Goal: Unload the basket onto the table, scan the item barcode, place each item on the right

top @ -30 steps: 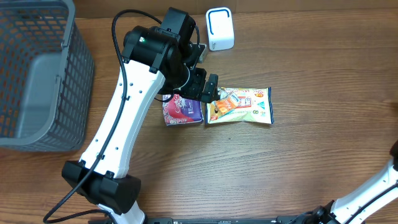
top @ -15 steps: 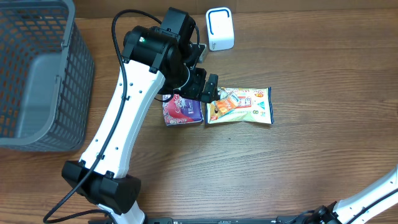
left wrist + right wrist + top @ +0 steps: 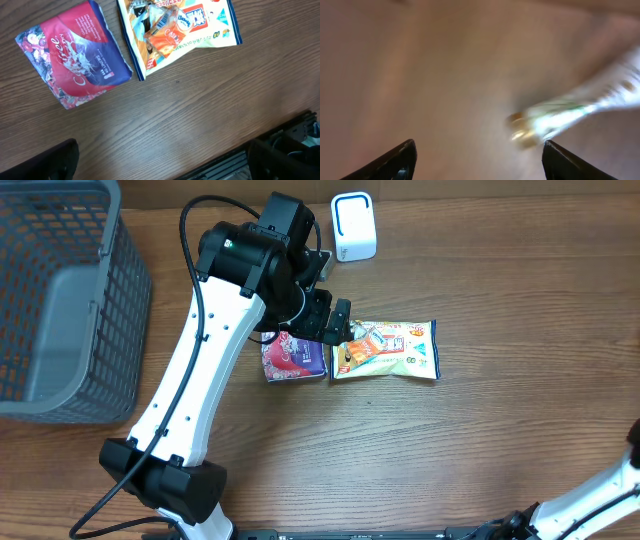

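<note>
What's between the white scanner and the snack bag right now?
Only bare table lies between the scanner and the snack bag. The overhead view shows that stretch plainly.

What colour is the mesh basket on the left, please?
The basket is grey; best seen overhead.

View heavily blurred throughout. Right gripper (image 3: 479, 162): 2 dark fingertips (image 3: 395, 161) at lower left and lower right, wide apart, nothing between them. Background: uniform brown-pink surface (image 3: 435, 70), no detail resolvable. 1 pale streak (image 3: 570, 112) at right, white with green and orange-yellow patches, slanting up toward right edge; identity cannot be determined.
</note>
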### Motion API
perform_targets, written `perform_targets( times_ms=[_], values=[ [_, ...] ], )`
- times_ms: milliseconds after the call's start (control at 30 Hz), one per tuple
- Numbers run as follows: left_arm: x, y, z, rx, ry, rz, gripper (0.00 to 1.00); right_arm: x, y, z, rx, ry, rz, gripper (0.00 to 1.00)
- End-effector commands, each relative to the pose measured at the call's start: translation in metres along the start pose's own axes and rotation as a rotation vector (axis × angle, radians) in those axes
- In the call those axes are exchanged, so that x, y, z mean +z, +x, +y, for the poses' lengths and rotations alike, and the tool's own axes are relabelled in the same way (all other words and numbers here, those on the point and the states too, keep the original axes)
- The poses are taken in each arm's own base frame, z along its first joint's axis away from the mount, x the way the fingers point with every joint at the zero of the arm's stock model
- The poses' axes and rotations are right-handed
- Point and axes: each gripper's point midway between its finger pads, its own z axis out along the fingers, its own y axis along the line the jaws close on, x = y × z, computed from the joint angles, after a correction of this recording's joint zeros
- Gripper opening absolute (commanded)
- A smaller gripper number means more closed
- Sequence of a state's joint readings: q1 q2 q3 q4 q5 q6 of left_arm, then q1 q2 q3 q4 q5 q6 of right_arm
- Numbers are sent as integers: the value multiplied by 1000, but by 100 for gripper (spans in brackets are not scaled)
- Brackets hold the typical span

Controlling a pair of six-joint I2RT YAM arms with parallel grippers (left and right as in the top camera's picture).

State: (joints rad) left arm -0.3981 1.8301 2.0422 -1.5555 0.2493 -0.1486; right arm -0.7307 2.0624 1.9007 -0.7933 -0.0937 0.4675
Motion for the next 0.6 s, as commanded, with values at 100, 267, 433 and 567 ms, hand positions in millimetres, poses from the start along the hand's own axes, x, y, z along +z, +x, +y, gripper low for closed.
perform_targets(
  times_ms=[100,267,433,567],
  values=[
    [2,0,1,21,-7,4,100,-93,31,129,-146,-405,48,92],
    [2,0,1,21,-7,4,100,-92,111,163,-220,-422,253,97],
    [2,0,1,21,-7,4,100,-93,206,183,-397,-393,465,96],
    [2,0,1,21,-7,4,100,-100,287,198,-644,-427,588,93]
  ],
)
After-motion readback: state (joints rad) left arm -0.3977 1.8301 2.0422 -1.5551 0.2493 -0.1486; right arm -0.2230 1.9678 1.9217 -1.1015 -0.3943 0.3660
